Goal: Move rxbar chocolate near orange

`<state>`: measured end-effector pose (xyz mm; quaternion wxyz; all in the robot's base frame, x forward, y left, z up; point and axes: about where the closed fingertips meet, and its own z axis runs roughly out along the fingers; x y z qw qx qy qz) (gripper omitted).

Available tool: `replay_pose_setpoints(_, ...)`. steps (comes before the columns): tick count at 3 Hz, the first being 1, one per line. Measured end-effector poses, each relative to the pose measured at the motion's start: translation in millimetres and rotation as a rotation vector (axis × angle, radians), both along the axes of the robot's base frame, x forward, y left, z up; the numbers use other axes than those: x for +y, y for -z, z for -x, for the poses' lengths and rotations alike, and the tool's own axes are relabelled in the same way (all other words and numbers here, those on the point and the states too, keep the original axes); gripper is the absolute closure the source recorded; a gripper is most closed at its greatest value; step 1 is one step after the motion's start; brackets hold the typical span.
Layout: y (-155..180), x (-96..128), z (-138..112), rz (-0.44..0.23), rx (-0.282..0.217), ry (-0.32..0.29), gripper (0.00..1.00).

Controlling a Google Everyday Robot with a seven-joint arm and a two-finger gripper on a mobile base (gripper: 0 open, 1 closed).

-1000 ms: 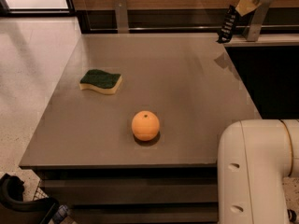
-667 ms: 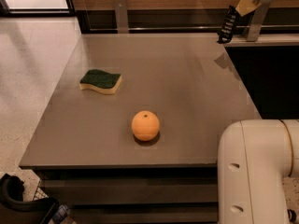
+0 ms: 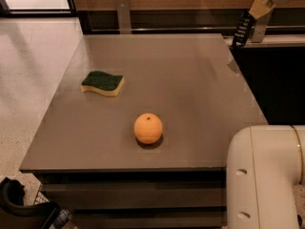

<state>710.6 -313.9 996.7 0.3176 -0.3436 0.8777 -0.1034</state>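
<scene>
The orange [image 3: 148,128] sits on the grey table [image 3: 190,85], near its front edge at the middle. My gripper [image 3: 252,14] is at the top right, high over the table's far right corner. It is shut, and its black fingers hang down, tilted, above the table's back right edge. The gripper is far from the orange.
A green-and-yellow sponge [image 3: 103,83] lies on the left part of the table. My white arm housing [image 3: 267,175] fills the bottom right. A metal post [image 3: 123,14] and a wood-panelled wall stand behind the table. A dark drop lies to the table's right.
The gripper and its black fingers have shifted slightly to the right. The orange and the sponge have not moved.
</scene>
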Motion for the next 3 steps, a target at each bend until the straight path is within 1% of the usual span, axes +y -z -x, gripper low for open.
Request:
replay_pose_setpoints(1,-0.6,1.5,-7.0,-0.007,-0.024,-0.003,1.00)
replay_pose_setpoints(2,-0.6,1.5,-7.0,-0.007,-0.024,-0.003,1.00)
replay_pose_setpoints(3,0.6,2.3,-11.8,-0.010,-0.034,-0.004,0.86)
